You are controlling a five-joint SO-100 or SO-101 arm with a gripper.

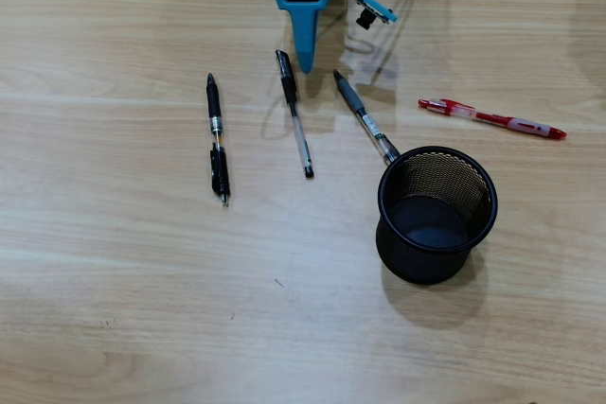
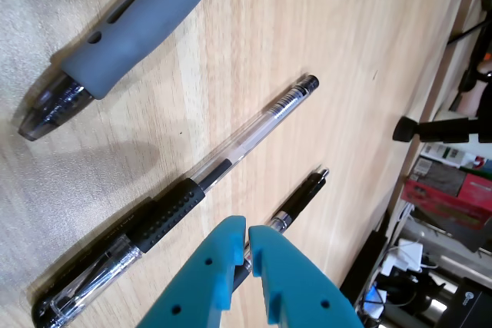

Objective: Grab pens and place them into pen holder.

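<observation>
Four pens lie on the wooden table in the overhead view. From left to right they are an all-black pen point(image 1: 217, 139), a clear-barrelled pen with a black cap point(image 1: 294, 113), a grey-sleeved pen point(image 1: 365, 117) and a red translucent pen point(image 1: 492, 119). The grey pen's lower end reaches the rim of the black mesh pen holder point(image 1: 407, 257), which stands upright and looks empty. My teal gripper point(image 1: 305, 68) hangs at the top, between the upper ends of the clear and grey pens. The wrist view shows the gripper point(image 2: 247, 230) shut and holding nothing, above the clear pen point(image 2: 192, 190), with the grey pen point(image 2: 131, 32) and black pen point(image 2: 300, 201) to either side.
A small black camera and its cable point(image 1: 374, 14) hang beside the arm at the top of the overhead view. In the wrist view the table edge point(image 2: 430, 105) runs down the right side, with a black stand point(image 2: 442, 130) and clutter beyond it.
</observation>
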